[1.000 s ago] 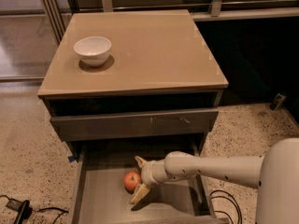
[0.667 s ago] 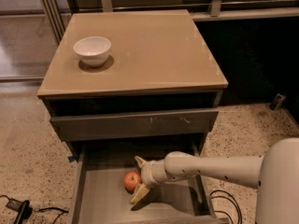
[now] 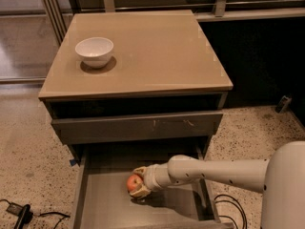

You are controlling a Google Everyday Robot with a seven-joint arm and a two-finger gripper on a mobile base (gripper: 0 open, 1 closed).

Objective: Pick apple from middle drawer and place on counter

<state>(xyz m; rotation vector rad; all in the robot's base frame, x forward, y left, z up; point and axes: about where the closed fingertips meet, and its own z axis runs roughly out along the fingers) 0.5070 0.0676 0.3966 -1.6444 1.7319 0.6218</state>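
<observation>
The small red apple (image 3: pixel 133 182) lies in the open middle drawer (image 3: pixel 105 204), left of its middle. My gripper (image 3: pixel 137 182) reaches in from the right on a white arm. Its two tan fingers (image 3: pixel 140 170) are closed on the apple from the far and near sides. The tan counter (image 3: pixel 157 51) tops the grey cabinet above the drawer.
A white bowl (image 3: pixel 95 50) stands on the counter's left rear part. The grey drawer front (image 3: pixel 138 126) above the open drawer is closed. Cables (image 3: pixel 19 213) lie on the speckled floor at the lower left, and more at the lower right (image 3: pixel 224 204).
The fingers, spread wide around the apple before, have closed onto it. The arm and apple have barely shifted.
</observation>
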